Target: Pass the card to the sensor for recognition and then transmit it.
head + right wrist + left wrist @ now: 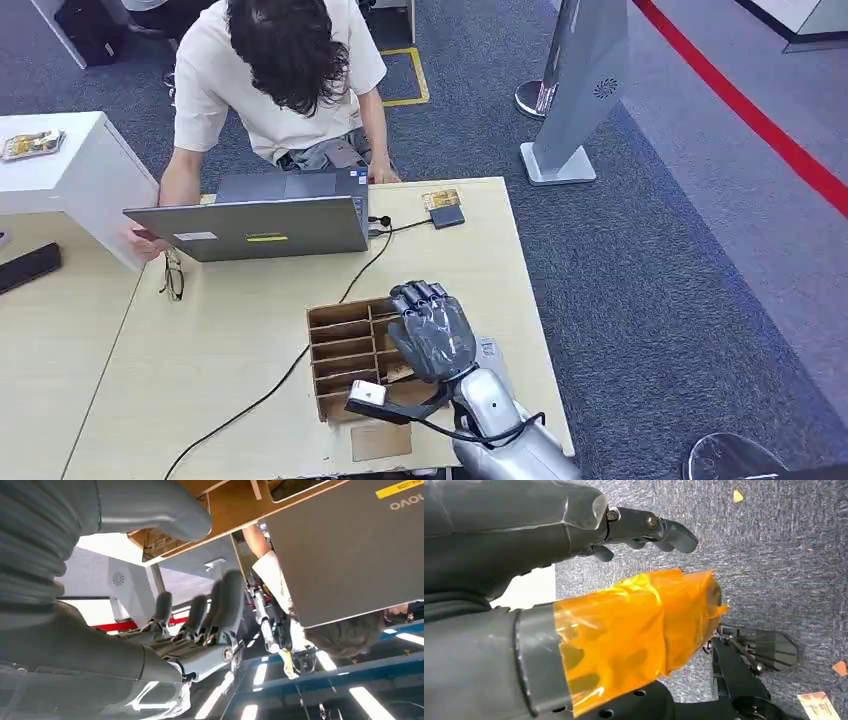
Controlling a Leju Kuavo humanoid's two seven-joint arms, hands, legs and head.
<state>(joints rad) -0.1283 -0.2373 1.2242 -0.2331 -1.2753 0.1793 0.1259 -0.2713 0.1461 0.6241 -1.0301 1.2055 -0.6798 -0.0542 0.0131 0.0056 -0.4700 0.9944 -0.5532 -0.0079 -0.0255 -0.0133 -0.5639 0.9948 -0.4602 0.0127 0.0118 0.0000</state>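
Note:
My right hand [432, 330] hovers palm down over the brown cardboard slotted box [340, 345] near the table's front edge. In the right wrist view its fingers [200, 615] are spread apart with nothing between them. A card [397, 372] lies in a slot of the box, partly under the hand. At the far side of the table a yellowish card [440, 198] lies against the small dark sensor [448, 216], whose cable runs to the laptop. My left hand [624, 580] hangs over grey carpet, its thumb wrapped in orange film, fingers [659, 527] apart from it and holding nothing.
A person bends over an open grey laptop [255, 225] at the table's far edge. Glasses [173, 275] lie left of it. A black cable [270, 390] crosses the wooden table [200, 360]. A brown card-sized piece [380, 440] lies at the front edge. A white cabinet [70, 170] stands left.

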